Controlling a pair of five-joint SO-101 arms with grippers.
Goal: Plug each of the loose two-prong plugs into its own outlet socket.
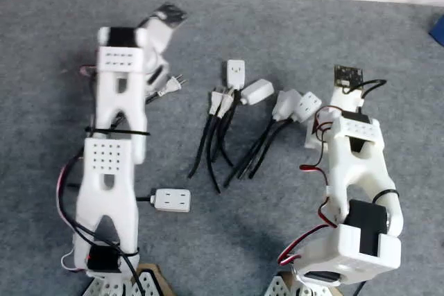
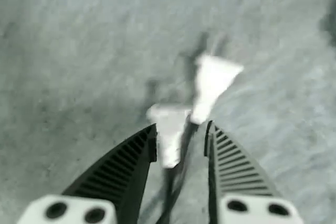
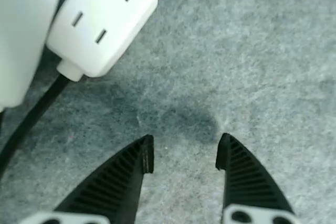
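Observation:
My left gripper [image 2: 181, 135] is at the far left of the carpet and is opening just above a white two-prong plug [image 2: 169, 129]. In the high view this plug [image 1: 170, 86] points its prongs toward the middle. Two more white plugs [image 1: 220, 99] on black cables lie in the centre beside white outlet sockets [image 1: 236, 73], [image 1: 257, 91]. A further pair of sockets [image 1: 297, 105] lies to their right. My right gripper [image 3: 184, 148] is open over bare carpet just short of a white socket [image 3: 100, 22], with nothing between its fingers.
Another white socket [image 1: 171, 199] lies near the left arm's base. Black cables [image 1: 208, 150] fan out toward the front from the central cluster. Grey carpet [image 1: 277, 25] covers the floor, and a blue object [image 1: 438, 29] sits at the far right edge.

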